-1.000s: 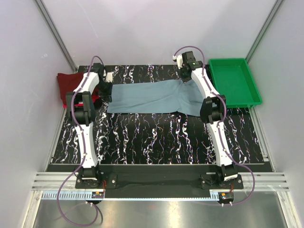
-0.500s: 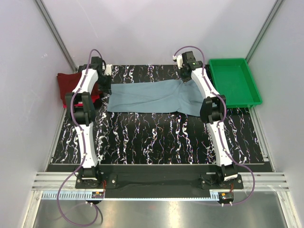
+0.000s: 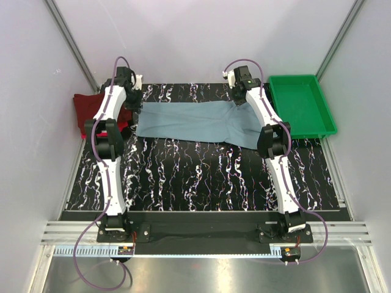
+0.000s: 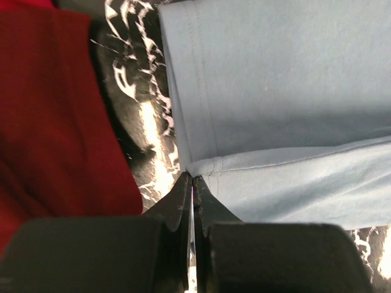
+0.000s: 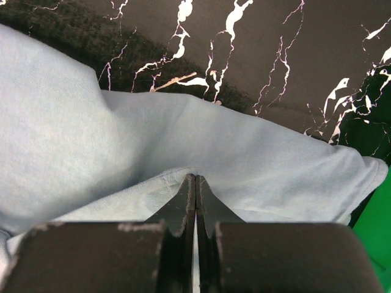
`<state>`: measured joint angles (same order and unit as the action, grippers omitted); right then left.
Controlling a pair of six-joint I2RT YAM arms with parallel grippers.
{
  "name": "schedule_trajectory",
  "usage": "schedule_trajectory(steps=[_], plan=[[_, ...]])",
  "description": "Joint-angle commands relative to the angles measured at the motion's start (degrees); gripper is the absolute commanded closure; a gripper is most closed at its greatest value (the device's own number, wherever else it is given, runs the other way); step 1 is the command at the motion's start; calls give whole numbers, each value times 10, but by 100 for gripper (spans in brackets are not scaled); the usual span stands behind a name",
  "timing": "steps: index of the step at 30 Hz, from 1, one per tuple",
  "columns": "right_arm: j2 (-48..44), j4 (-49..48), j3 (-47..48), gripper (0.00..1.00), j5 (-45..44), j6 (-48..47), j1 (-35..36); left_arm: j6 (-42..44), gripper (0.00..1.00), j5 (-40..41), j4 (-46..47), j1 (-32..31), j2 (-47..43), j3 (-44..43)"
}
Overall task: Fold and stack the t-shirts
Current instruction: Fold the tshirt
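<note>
The large grey-blue t-shirt [image 3: 195, 124] lies spread across the back of the table. My left gripper [image 3: 135, 102] is shut on its left hem corner [image 4: 204, 166], at the fingertips. My right gripper [image 3: 239, 101] is shut on a bunched fold of the same shirt [image 5: 165, 183] near its right end. The dark maroon t-shirt [image 3: 82, 111] lies folded at the far left, close beside the left gripper [image 4: 191, 178]. A strip of brighter red cloth [image 3: 124, 116] shows next to the left arm, mostly hidden by it.
A green plastic tray [image 3: 293, 77] stands at the back right, just beyond the shirt's right end, and its edge [image 5: 379, 226] shows in the right wrist view. The black marbled tabletop [image 3: 201, 177] stretches in front of the shirt. Grey walls close in on three sides.
My left gripper has moved back and a little left with the shirt corner in it, drawing the shirt's left edge toward the rear. The right gripper has hardly moved.
</note>
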<state>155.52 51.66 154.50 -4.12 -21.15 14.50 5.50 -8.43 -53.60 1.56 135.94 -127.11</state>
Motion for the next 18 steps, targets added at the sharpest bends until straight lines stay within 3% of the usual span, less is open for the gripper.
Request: schedule_trajectory(steps=[1,18], plan=[[-18,-27,22,100,-25,4,5,-11,100,53,25,0,-2,-22],[-5,-42,25,100,-66,8,8,-2,100,142,45,-1,28,-24]])
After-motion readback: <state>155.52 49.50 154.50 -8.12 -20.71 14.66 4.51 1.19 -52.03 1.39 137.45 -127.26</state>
